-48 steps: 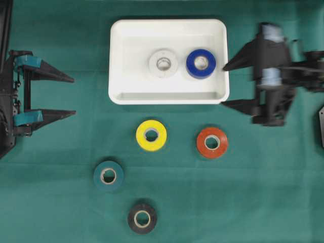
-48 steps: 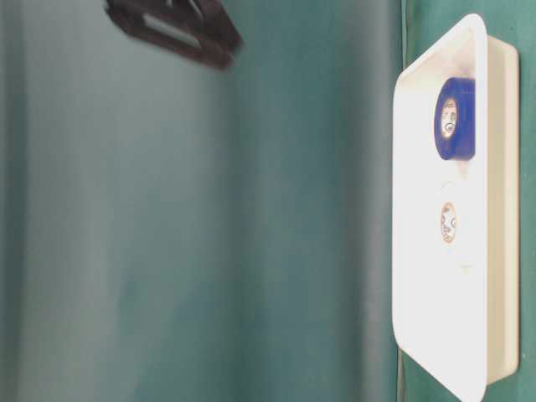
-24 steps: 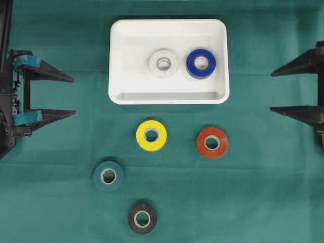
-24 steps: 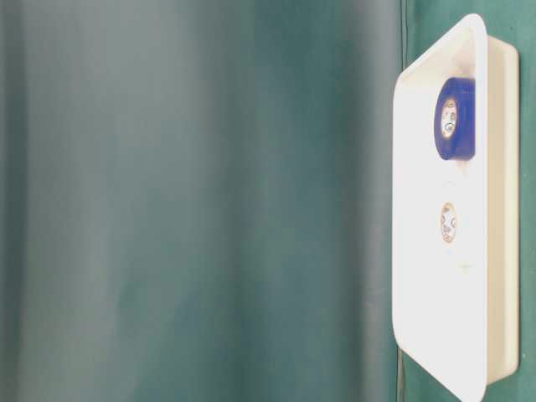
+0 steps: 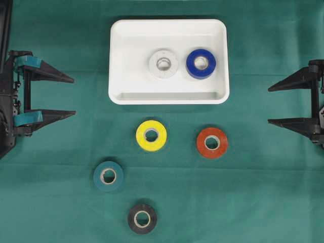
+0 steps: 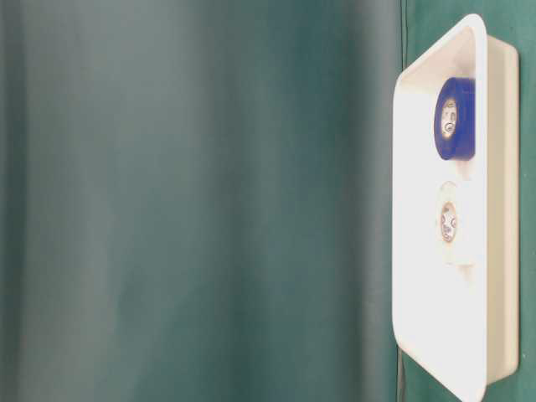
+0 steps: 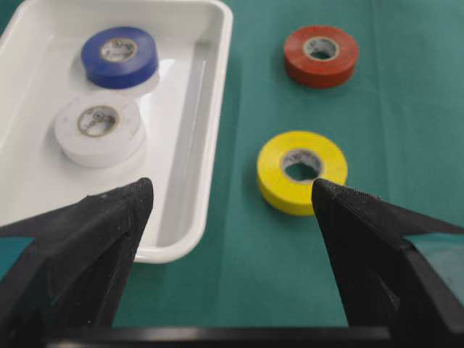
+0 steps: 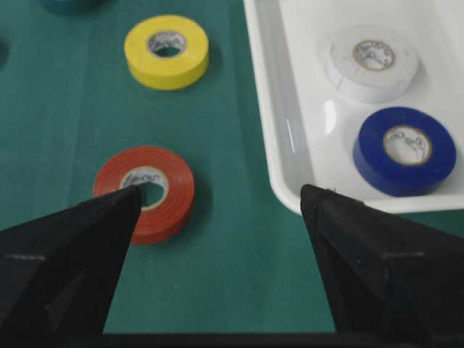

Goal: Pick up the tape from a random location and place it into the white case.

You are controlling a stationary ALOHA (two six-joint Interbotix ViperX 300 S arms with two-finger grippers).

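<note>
Table-level view: white case [image 6: 469,251] near right edge; yellow, red, teal, black rolls out of sight. Right wrist view: teal tape [image 8: 69,4] beyond yellow tape [image 8: 166,51], cut by top edge.

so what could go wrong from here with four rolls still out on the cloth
1. The red roll lies close to the white case; the open right gripper might clip the near rim while reaching for it.
2. The blue roll and white roll sit almost touching mid-case, so a dropped roll could land on them.
3. The yellow roll sits between both arms; they could crowd each other.
</note>
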